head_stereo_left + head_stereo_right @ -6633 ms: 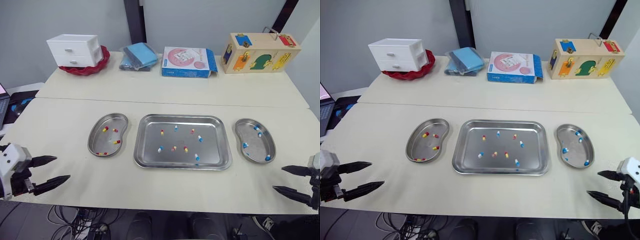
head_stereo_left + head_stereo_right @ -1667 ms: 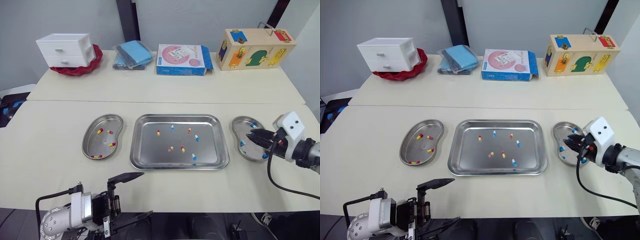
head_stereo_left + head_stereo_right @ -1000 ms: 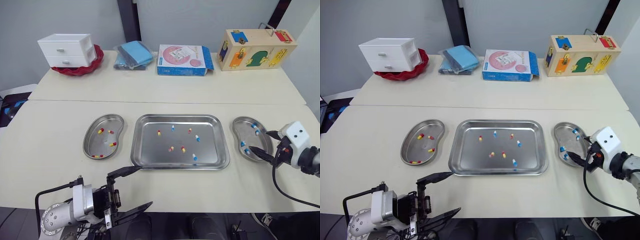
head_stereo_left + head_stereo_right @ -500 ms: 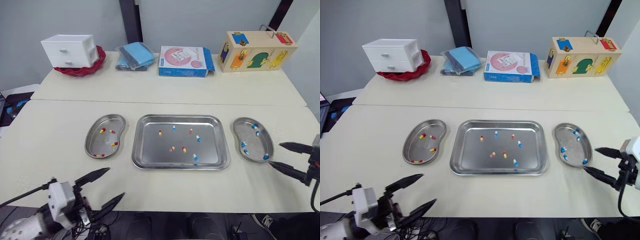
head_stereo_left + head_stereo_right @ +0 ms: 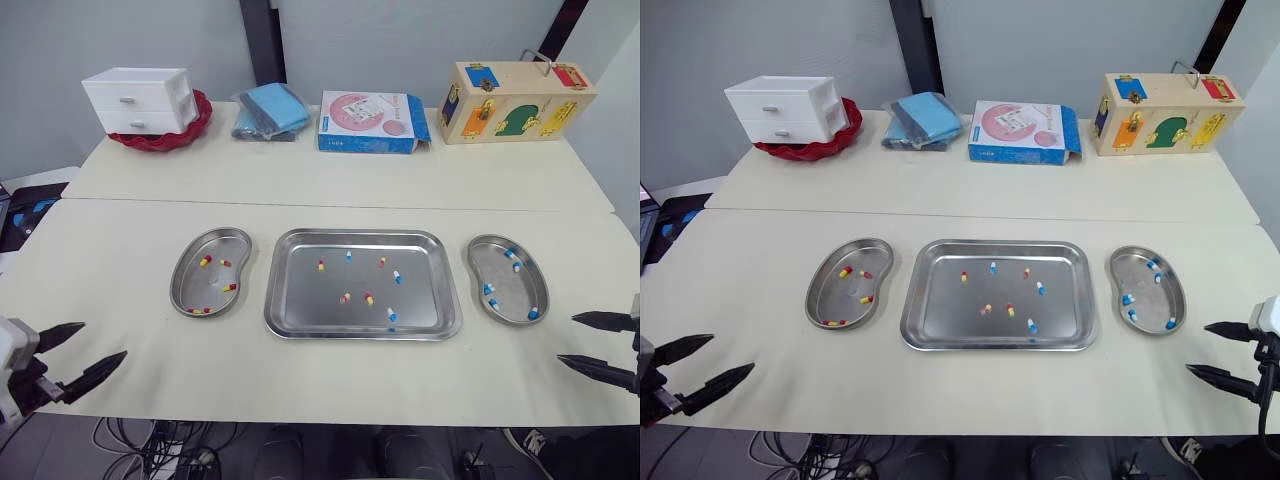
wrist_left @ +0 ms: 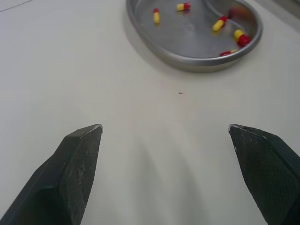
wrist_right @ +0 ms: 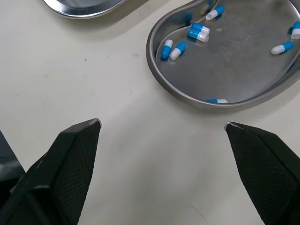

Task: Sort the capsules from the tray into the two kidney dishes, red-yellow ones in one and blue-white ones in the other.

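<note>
Head views: I see the tray (image 5: 362,234) at the centre of the table (image 5: 300,180), holding mixed capsules (image 5: 367,298), flanked by the left kidney dish (image 5: 190,285) and the right kidney dish (image 5: 515,290). The left gripper (image 5: 103,342) and right gripper (image 5: 567,338) sit at the near edge, both spread wide and empty. Left wrist view: red-yellow capsules (image 6: 218,24) lie in the left kidney dish. Right wrist view: blue-white capsules (image 7: 199,32) lie in the right kidney dish.

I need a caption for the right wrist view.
Open right pincer over the table, near a dish of blue-white capsules.
</note>
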